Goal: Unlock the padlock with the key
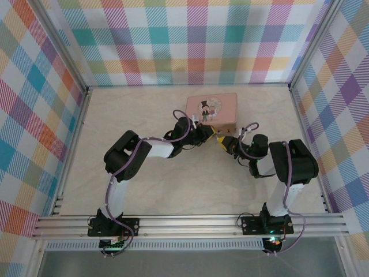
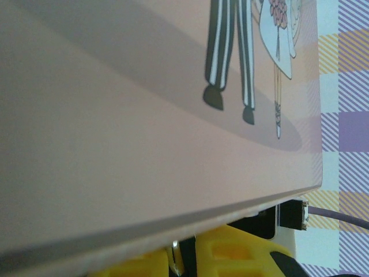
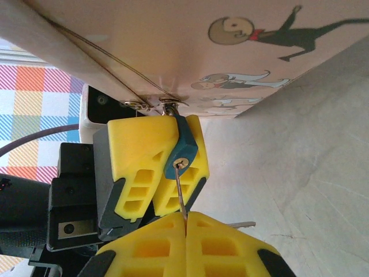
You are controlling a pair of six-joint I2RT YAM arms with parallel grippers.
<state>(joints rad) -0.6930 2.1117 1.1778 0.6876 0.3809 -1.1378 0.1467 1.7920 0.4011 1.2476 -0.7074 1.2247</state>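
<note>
Counter (image 1: 173,184) carries pink tin (image 1: 211,107), far middle | left claw (image 3: 179,130) pinched on padlock (image 3: 184,147), hanging at the tin's clasp (image 3: 171,104) | right claw (image 3: 185,222) nipped tight on key (image 3: 181,193), blade up in the keyhole | I'd roll the right wrist slowly about the blade, left bracing, no side pull.

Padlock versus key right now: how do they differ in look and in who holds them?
The padlock is blue and chunky; the key is a thin silvery shaft. The left claw grips the padlock; the right claw pinches the key. The padlock hangs from the pink tin; the key is clear of it. Shared: both tiny, joined at the keyhole.
</note>
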